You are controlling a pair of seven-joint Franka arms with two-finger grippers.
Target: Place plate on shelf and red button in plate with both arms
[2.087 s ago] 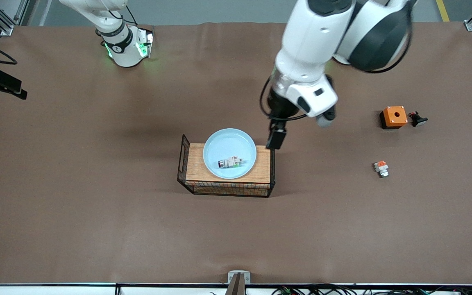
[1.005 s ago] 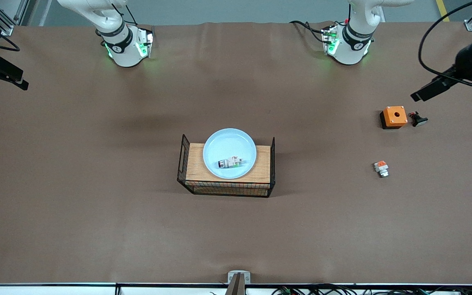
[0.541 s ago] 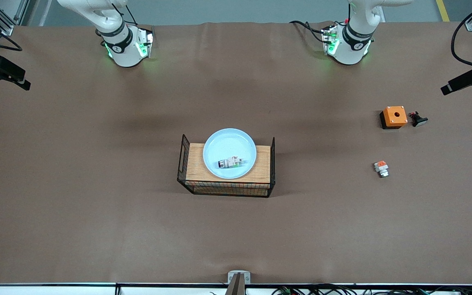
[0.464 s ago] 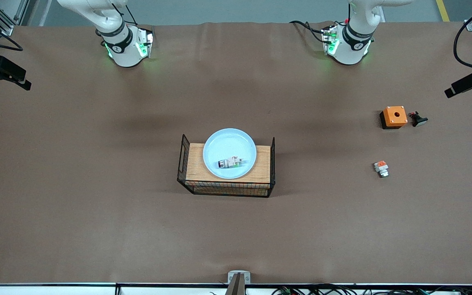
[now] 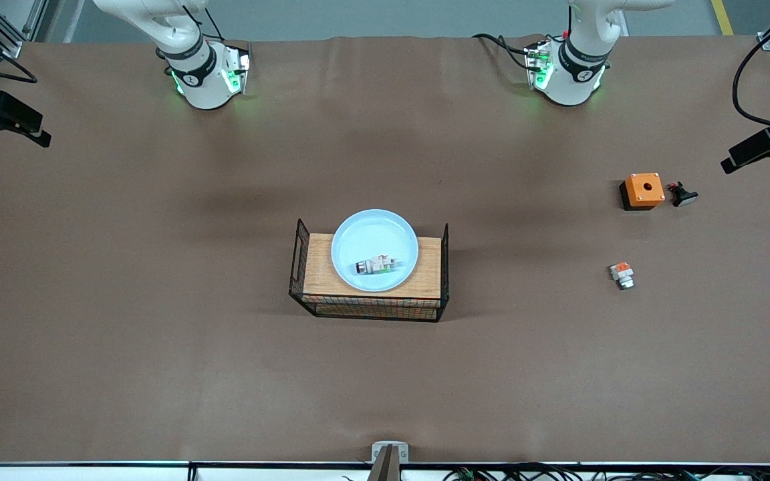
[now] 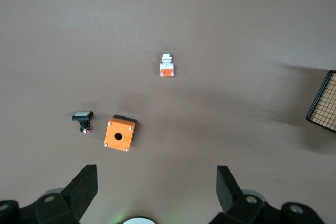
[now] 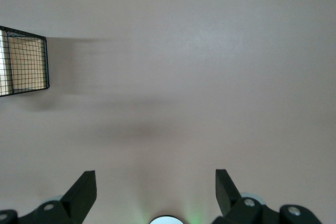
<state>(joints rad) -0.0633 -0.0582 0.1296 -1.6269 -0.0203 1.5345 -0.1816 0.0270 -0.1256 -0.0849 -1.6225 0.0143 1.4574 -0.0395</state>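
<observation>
one wire basket (image 5: 369, 306) with a wooden top sat at the table's centre, nearest the front camera of all the items. one plate (image 5: 375, 234), pale blue, rested on that wooden top, its rim overhanging the board's edge at 12 o'clock. one red button (image 5: 376, 265) lay on its side inside the plate, at about 6 o'clock of the plate's middle, touching the plate floor.

toward the left arm's end of the table, three loose parts were counted. one white unit with an orange top (image 5: 621, 274) lay well apart from the basket. farther from the front camera, one orange box (image 5: 642, 190) with a hole in its top stood at roughly 1 o'clock from that white unit, and one black button with a pale cap (image 5: 682, 194) lay just beside the box, apart from it.

two grippers were counted, both released and holding nothing. the left gripper (image 6: 156, 190) hung over the bare table by the orange box, fingers (image 6: 84, 186) spread wide. the right gripper (image 7: 155, 188) waited over bare table at the right arm's end, fingers (image 7: 83, 190) spread likewise, one corner of the basket showing in its wrist view.
</observation>
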